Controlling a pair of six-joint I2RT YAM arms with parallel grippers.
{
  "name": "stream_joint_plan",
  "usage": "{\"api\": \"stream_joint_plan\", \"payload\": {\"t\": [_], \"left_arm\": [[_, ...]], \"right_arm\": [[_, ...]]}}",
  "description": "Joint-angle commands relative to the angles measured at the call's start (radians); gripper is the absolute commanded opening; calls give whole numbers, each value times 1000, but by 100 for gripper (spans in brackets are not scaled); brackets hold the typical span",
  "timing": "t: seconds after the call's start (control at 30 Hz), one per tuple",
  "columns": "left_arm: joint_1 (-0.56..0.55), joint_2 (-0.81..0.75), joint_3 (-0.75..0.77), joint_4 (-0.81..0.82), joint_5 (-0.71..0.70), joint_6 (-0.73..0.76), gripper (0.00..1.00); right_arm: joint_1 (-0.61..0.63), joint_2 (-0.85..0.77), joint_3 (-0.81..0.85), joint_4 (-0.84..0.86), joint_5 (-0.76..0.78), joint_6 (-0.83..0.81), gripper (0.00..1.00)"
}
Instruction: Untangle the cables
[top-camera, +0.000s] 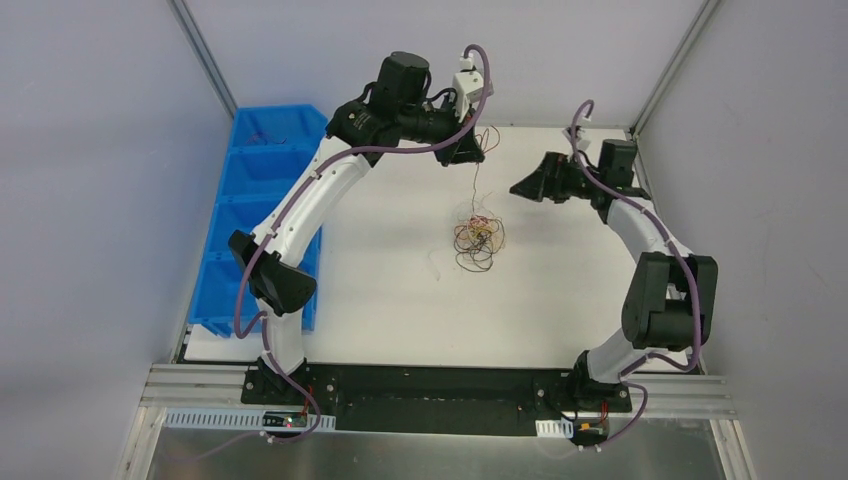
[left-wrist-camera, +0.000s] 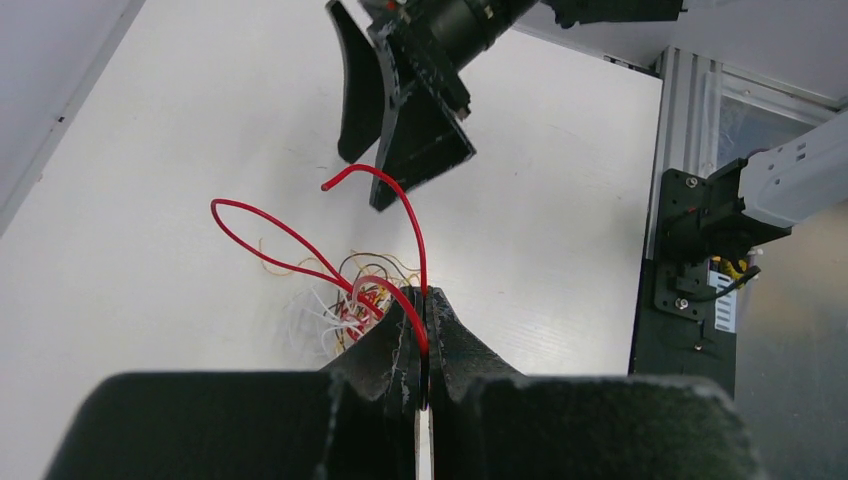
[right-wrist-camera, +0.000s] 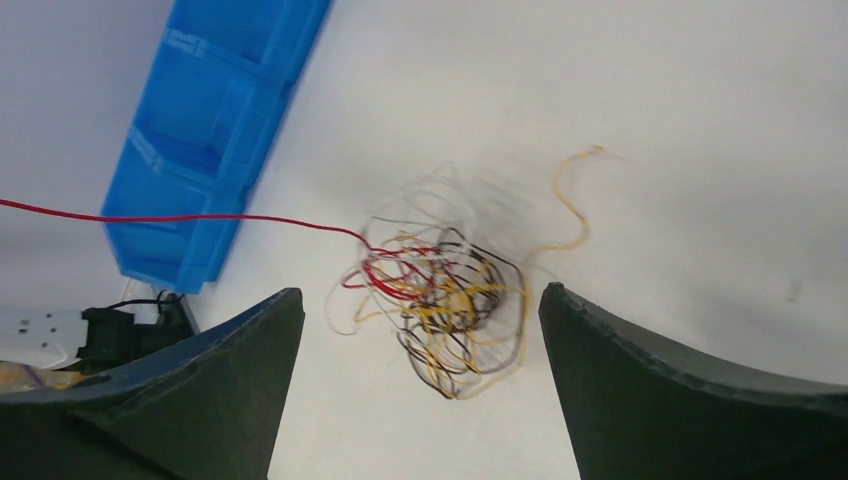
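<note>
The left gripper (left-wrist-camera: 424, 300) is clamping one thin red wire strand (right-wrist-camera: 200, 217) while the right gripper (right-wrist-camera: 420, 320) is gaping wide, empty, facing the tangled bunch of hair-thin red, yellow, black and white cables (top-camera: 476, 237), so pulling is probably risking tighter knots.

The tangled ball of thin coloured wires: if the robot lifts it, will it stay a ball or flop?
Probably floppy: the tangled ball of thin coloured wires sprawls in loose loops. Likely very light: it looks blurred, as if one stretched thin red wire, pinched by the left gripper, jiggles it.
</note>
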Motion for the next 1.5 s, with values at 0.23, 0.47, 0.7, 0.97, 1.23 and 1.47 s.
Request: {"api": "stream_joint_plan", "payload": {"t": [0.23, 0.47, 0.7, 0.97, 1.23, 1.47], "left_arm": [[-8, -27, 38, 22, -21, 14, 0], [44, -83, -64, 61, -76, -39, 0], [207, -57, -175, 161, -131, -196, 0], [310, 73, -164, 147, -166, -158, 51], [214, -138, -463, 141, 61, 79, 64], [84, -114, -581, 267, 56, 52, 58]], "right_arm": [[116, 45, -26, 165, -8, -98, 82], [190, 264, 116, -54, -9, -101, 69], [196, 330, 236, -378, -27, -161, 0], [168, 281, 296, -455, -167, -30, 0], [160, 238, 283, -244, -193, 322, 0], [161, 232, 280, -177, -214, 447, 0]]}}
